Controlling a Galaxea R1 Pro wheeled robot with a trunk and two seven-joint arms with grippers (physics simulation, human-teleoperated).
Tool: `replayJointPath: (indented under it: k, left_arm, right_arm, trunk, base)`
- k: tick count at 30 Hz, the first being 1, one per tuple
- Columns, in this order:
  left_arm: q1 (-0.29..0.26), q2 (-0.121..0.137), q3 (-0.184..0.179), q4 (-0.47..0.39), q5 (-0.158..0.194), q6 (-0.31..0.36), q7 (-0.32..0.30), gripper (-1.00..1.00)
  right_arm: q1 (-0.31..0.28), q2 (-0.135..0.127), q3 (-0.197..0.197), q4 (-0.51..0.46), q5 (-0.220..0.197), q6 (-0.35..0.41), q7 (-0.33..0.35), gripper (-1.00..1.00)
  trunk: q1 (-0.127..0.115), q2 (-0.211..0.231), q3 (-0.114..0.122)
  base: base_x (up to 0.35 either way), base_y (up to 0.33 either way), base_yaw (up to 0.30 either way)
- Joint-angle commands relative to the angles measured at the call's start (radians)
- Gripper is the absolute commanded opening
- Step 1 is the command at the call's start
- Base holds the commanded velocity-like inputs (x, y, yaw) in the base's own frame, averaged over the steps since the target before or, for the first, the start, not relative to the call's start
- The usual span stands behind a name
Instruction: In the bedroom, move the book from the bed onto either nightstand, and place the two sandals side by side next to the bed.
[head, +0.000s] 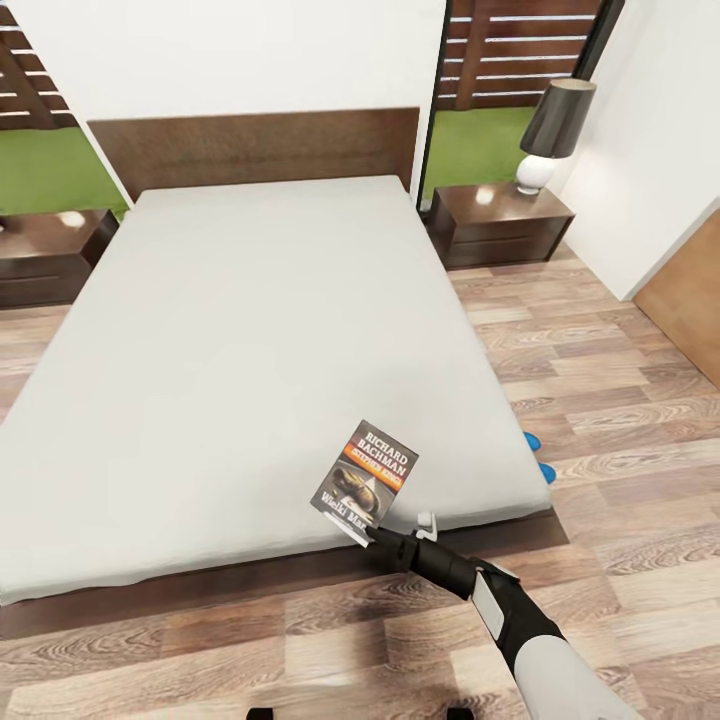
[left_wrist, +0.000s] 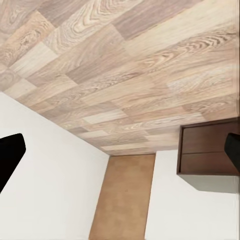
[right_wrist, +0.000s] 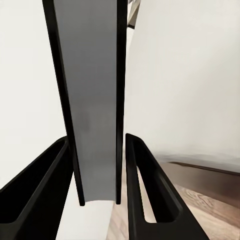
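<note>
The book (head: 365, 470), dark with an orange band and "Richard Bachman" lettering, is held over the near right part of the bed (head: 250, 330). My right gripper (head: 385, 535) is shut on its lower edge. In the right wrist view the book's page edge (right_wrist: 92, 100) runs between the two black fingers (right_wrist: 145, 190). The blue tips of two sandals (head: 531, 440) (head: 546, 472) poke out on the floor beside the bed's right side, the rest hidden by the mattress. One nightstand (head: 500, 222) stands right of the headboard, another (head: 50, 250) to its left. My left gripper (left_wrist: 120, 152) is open over wood floor.
A black-shaded lamp with a white base (head: 552, 130) stands on the right nightstand. A brown door (head: 690, 300) is at the far right. Plank floor (head: 620, 400) runs along the bed's right side and foot. The left wrist view shows a dark cabinet (left_wrist: 207, 152) and a door (left_wrist: 125, 200).
</note>
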Motion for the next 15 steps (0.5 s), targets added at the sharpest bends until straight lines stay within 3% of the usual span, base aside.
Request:
replayJointPath:
  k: [1,15]
  left_arm:
    - [0.000,0.000,-0.005,0.001,-0.002,-0.004,0.000,1.00]
    - [0.000,-0.001,-0.005,0.001,0.016,-0.003,-0.019,1.00]
  right_arm:
    - [0.000,0.001,-0.005,0.000,0.001,0.010,0.005,-1.00]
    - [0.000,0.000,-0.006,0.002,0.001,0.006,0.000,-1.00]
  trunk:
    - [-0.004,0.007,0.003]
    - [-0.057,0.105,0.051]
  base:
    - [0.000,0.000,0.000]
    - [0.000,0.000,0.000]
